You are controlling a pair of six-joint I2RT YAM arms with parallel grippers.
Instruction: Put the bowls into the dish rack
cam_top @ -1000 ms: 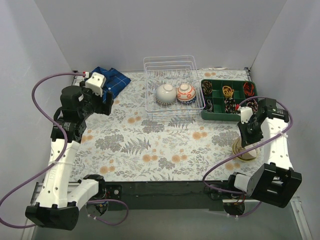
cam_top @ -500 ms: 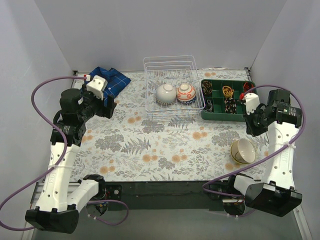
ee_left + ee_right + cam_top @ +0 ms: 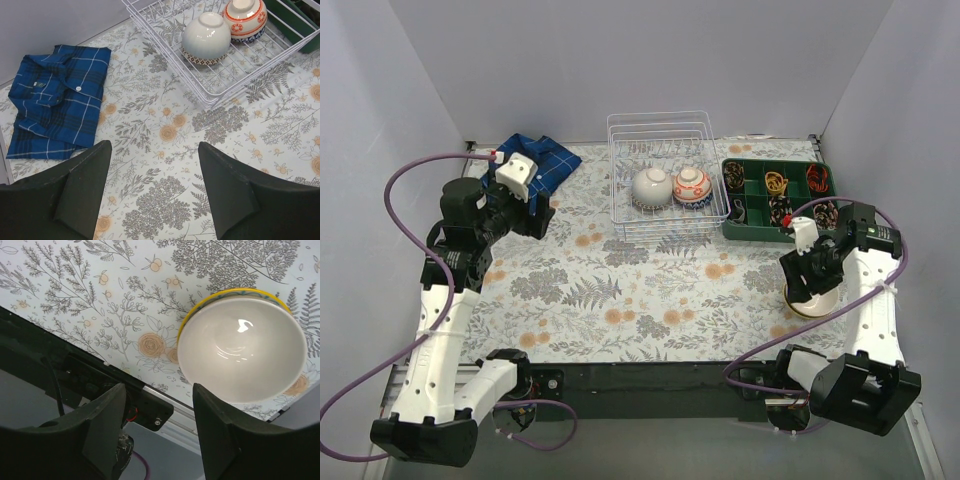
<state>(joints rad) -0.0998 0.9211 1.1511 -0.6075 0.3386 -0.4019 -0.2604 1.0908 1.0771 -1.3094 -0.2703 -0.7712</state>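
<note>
Bowl (image 3: 242,345) mostly hidden from above
Left fingers (image 3: 235,185) and right fingers (image 3: 100,425) stood wide open, empty (right arm (image 3: 868,290) covered it).

Both the left arm (image 3: 436,338) and the right arm (image 3: 876,300) have smooth white link shells, with chunky black joints and black bases. A thin purple cable (image 3: 390,190) loops off each, and a small white camera block (image 3: 517,172) sits at the wrist. The fingers (image 3: 82,185) are matte black, broad and wedge-shaped.
</note>
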